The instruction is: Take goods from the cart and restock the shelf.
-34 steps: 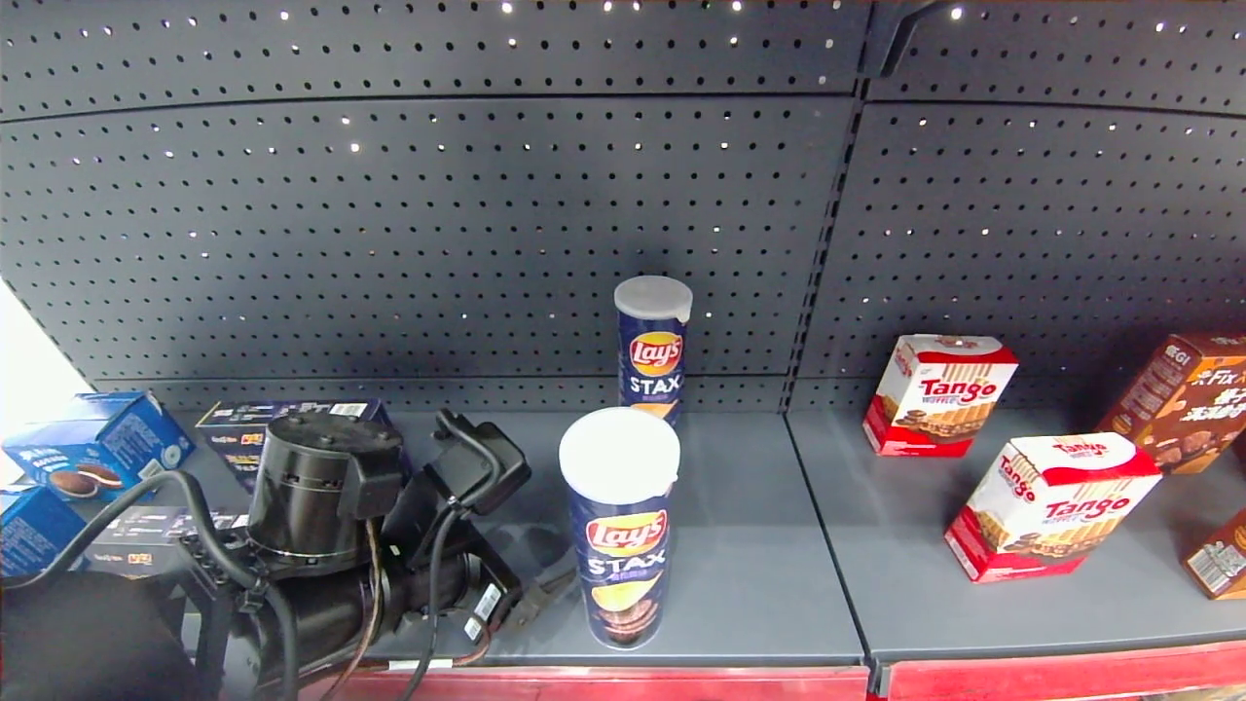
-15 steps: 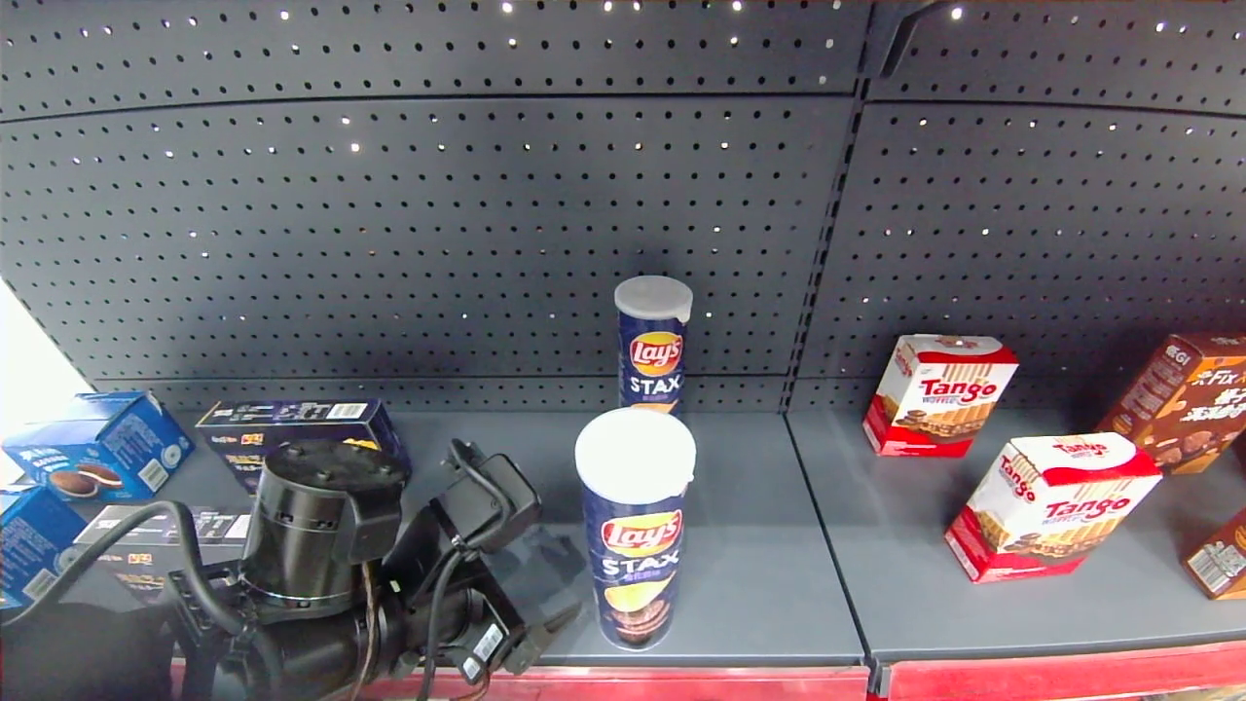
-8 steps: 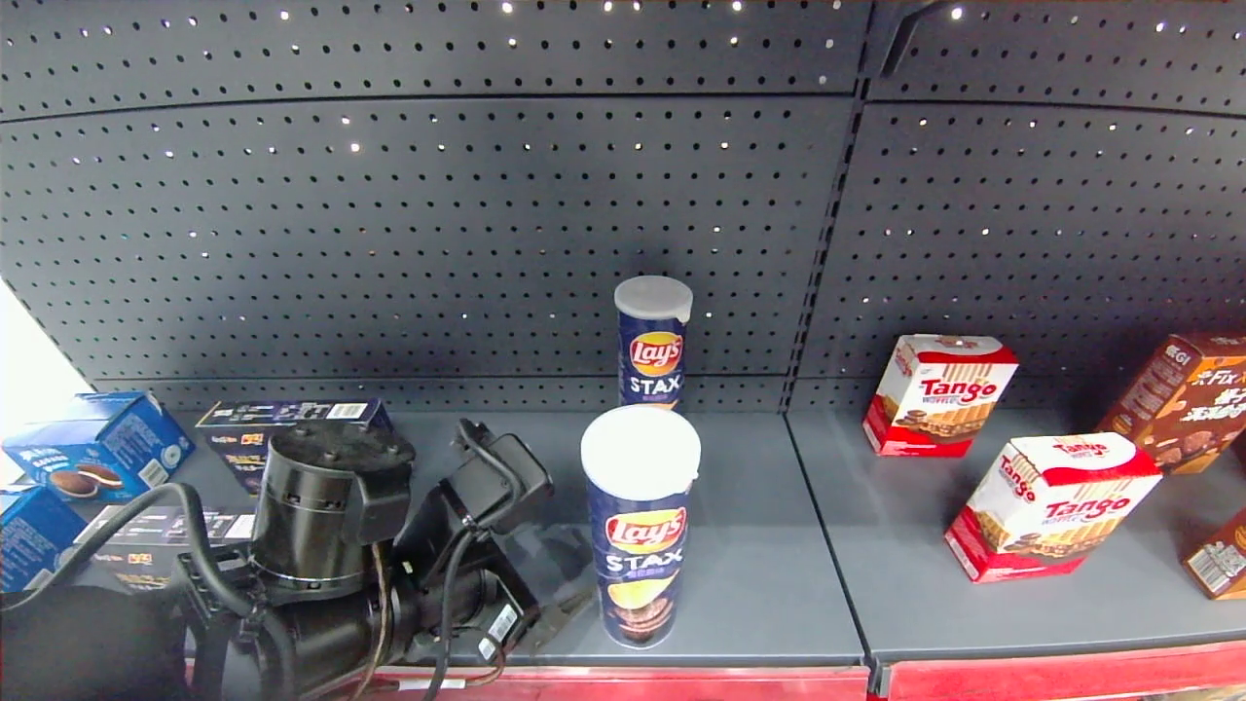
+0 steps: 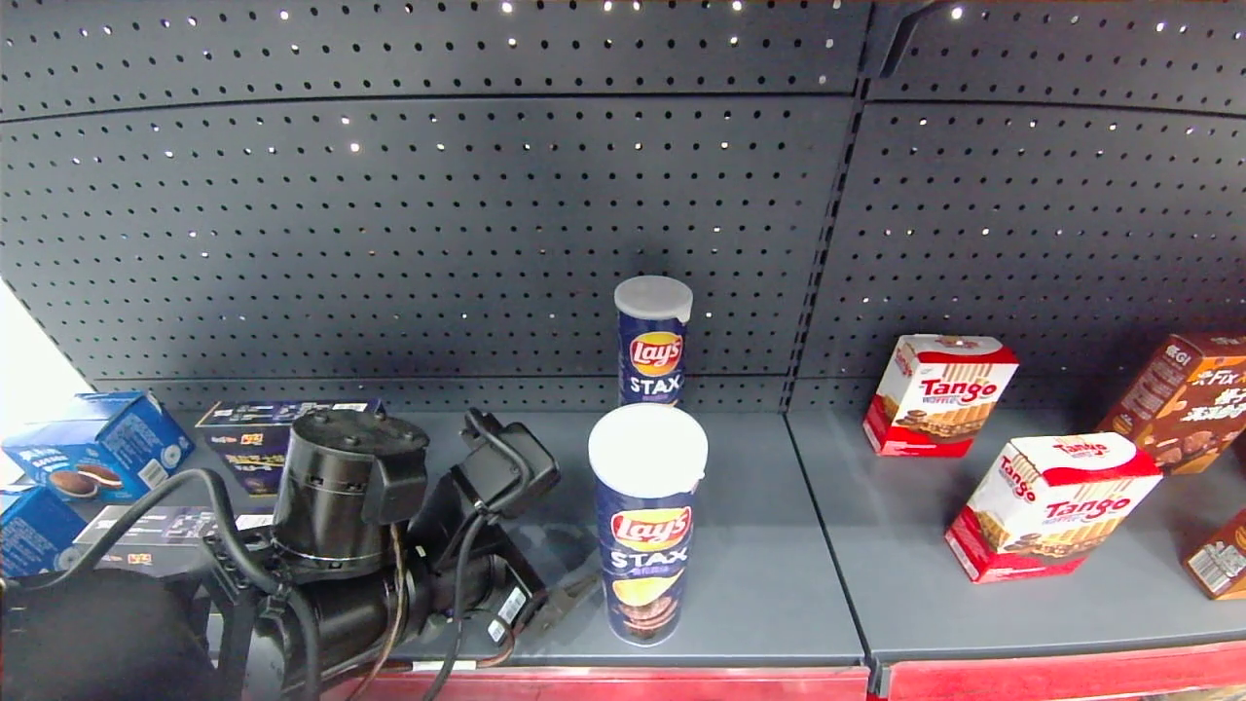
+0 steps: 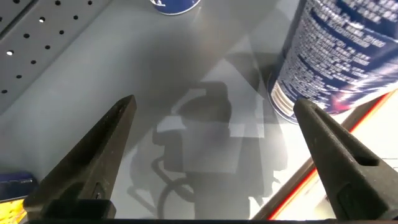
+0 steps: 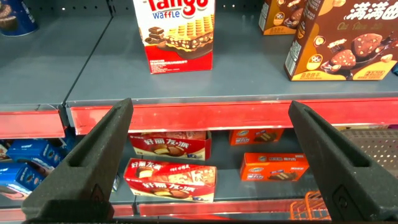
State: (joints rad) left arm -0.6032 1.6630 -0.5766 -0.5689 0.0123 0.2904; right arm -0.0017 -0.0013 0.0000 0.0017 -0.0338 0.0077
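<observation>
left gripper (image 5: 214,106) jaws wide, empty, beside front can (image 4: 645,526) | draw straight back off shelf (image 4: 759,584), don't clip can | right gripper (image 6: 211,104) jaws wide, empty

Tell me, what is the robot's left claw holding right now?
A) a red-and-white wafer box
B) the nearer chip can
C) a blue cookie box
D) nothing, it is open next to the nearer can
D: the left gripper is spread wide with only bare shelf between its jaws, and the nearer chip can stands upright by one fingertip, ungripped.
</observation>
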